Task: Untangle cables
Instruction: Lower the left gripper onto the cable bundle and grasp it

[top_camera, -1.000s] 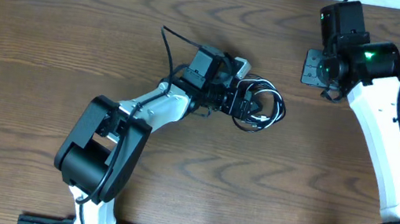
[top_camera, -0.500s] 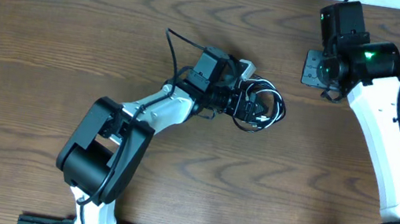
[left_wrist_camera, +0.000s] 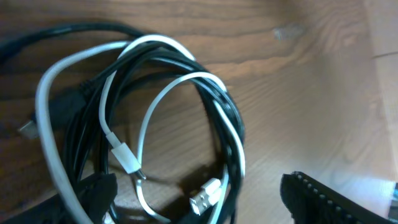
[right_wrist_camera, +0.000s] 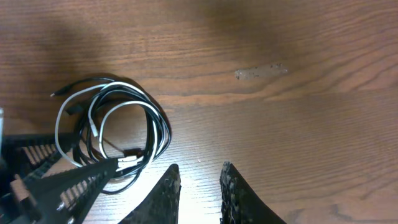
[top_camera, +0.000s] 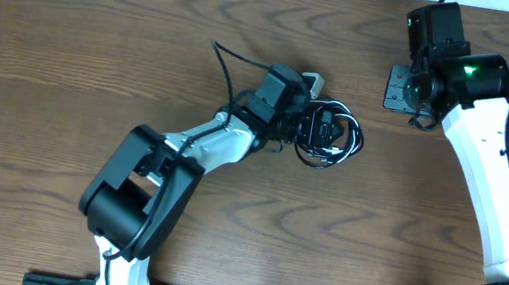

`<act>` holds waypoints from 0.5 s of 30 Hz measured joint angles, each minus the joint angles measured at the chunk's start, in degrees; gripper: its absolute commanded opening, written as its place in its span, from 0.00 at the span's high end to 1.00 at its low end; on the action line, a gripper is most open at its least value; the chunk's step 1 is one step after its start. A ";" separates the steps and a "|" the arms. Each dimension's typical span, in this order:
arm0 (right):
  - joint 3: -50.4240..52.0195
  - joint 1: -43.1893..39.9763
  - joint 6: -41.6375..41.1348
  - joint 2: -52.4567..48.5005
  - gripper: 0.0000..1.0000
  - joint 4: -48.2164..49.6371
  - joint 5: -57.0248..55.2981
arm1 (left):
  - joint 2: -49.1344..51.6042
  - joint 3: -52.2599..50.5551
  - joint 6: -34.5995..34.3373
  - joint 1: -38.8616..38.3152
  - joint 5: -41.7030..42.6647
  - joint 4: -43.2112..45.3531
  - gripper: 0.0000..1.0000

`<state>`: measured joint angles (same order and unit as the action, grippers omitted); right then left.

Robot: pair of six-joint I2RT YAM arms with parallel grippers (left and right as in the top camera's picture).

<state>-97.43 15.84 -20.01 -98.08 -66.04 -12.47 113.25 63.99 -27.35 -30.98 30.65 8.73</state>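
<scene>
Currently, the thin black cord [left_wrist_camera: 227, 118] and thin white cord [left_wrist_camera: 46, 134] lie coiled together in one small looped bundle on the brown wood-grain table [top_camera: 67, 44]. The left gripper [top_camera: 322, 132] sits over this bundle, fingers spread on either side. The right gripper [right_wrist_camera: 198, 186] hovers well apart, fingers nearly together, holding nothing.

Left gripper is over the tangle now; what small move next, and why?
Probably lower the left gripper and close on one strand of the white cable. Its jaws stand open over the loops, and the white and black cable remain intertwined on the table.
</scene>
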 measured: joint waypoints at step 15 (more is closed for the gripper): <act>0.00 0.00 -0.24 0.00 0.80 0.13 0.00 | 3.34 0.00 -3.37 -2.23 -2.54 3.96 0.92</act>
<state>-97.43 15.84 -20.25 -98.08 -65.91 -12.47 116.60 63.99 -30.72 -33.21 28.12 12.69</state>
